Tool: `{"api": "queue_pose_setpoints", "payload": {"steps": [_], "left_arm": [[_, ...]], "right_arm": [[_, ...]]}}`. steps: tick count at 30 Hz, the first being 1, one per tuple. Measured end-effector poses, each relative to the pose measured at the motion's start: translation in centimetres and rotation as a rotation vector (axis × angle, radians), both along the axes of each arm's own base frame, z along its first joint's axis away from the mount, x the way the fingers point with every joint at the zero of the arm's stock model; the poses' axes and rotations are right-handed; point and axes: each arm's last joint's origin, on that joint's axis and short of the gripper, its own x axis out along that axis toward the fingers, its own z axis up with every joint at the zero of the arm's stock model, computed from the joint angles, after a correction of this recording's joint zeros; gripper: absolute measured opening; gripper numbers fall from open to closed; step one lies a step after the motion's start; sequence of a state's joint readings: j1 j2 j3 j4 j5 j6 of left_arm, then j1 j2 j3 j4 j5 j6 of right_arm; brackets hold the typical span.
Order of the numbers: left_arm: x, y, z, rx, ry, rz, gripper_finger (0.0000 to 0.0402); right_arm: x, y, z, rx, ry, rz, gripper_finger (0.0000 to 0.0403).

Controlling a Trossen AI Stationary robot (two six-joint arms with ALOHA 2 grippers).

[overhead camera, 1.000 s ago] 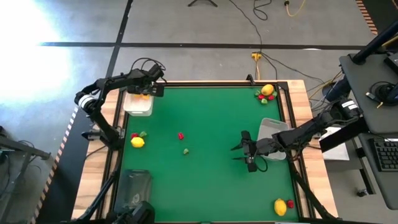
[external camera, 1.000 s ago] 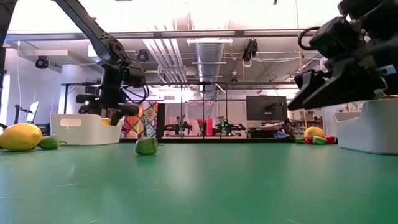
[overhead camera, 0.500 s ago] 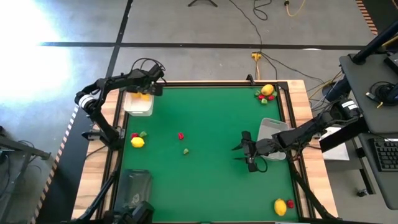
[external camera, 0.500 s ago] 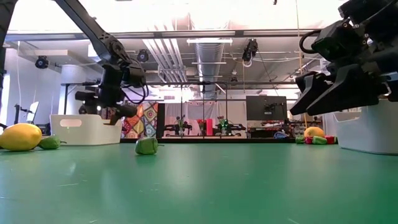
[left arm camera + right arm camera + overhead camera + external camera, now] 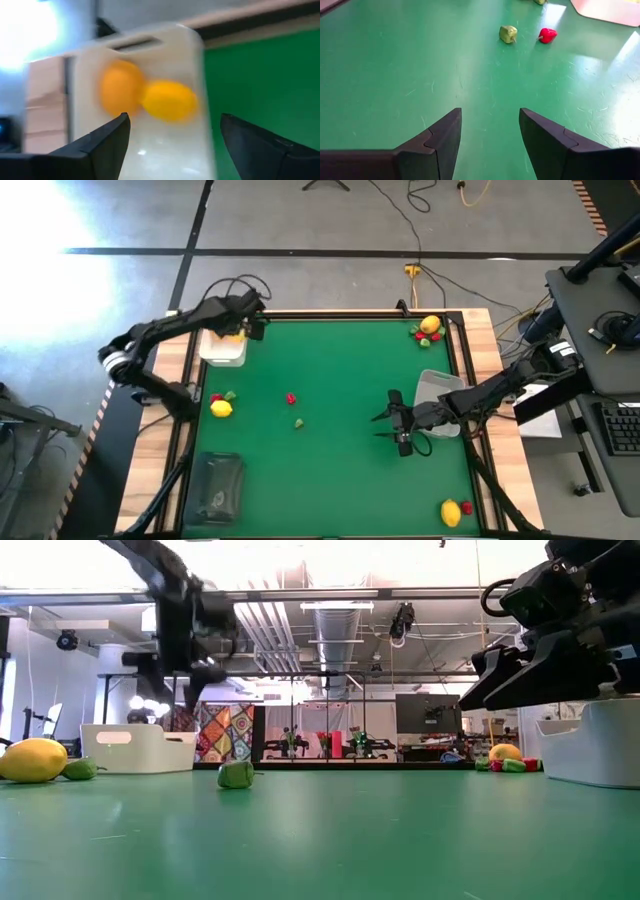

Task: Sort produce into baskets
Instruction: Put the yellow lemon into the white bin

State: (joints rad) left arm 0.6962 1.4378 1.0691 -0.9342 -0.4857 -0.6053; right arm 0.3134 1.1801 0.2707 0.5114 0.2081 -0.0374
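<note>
The green surface (image 5: 330,450) is carrying scattered produce. At upper left, the white basket (image 5: 222,347) is holding two yellow-orange fruits (image 5: 169,101), likely just dropped there. The left gripper (image 5: 247,325) is hovering above it, jaws spread and empty. At centre right, the right gripper (image 5: 398,423) is waiting half-open, empty.

Green table (image 5: 340,470); cables (image 5: 420,220) on floor; maybe desk (image 5: 600,330).
</note>
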Motion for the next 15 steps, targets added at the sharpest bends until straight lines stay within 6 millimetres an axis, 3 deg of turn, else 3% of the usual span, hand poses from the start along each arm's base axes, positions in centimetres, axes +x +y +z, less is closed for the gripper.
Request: {"api": "queue_pose_setpoints", "payload": {"steps": [4,9,15], "left_arm": [[1.2,-5.5,1.9,-0.095,-0.058,-0.244,0.0281],[1.8,-12.4,2.8,-0.238,-0.03,-0.602,0.028],[2.3,-17.3,2.3,-0.27,0.079,-0.817,0.0275]], "right_arm": [[0.0,0.0,0.0,0.009,0.002,-0.005,0.0192],[0.0,0.0,0.0,0.01,0.002,-0.005,0.0192],[0.0,0.0,0.1,0.011,-0.006,-0.004,0.0192]]}}
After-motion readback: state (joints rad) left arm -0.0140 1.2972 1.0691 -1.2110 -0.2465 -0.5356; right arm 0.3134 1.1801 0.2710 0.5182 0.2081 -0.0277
